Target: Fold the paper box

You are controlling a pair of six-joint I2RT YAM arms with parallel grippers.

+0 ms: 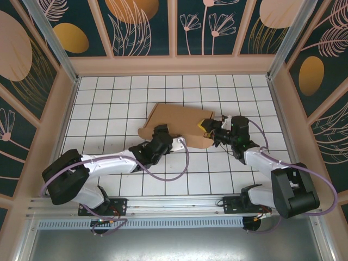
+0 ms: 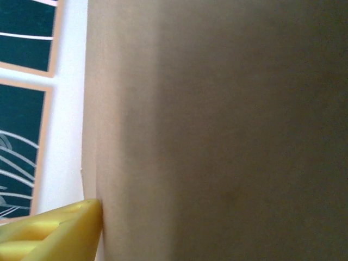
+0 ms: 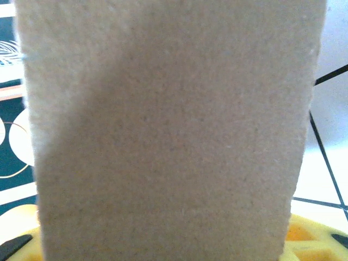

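1 paper box (image 1: pixel 179 122), long axis left-right, right end slightly nearer

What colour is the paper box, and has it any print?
The paper box is plain brown, unprinted; the top external view shows it best.

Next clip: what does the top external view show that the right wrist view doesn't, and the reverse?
Top external: the paper box's whole outline, with the left tool at its near-left edge and the right tool at its right end. Right wrist: the cardboard's grain up close, yellow fingertips beneath it. Shared: the brown box with the right tool at it.
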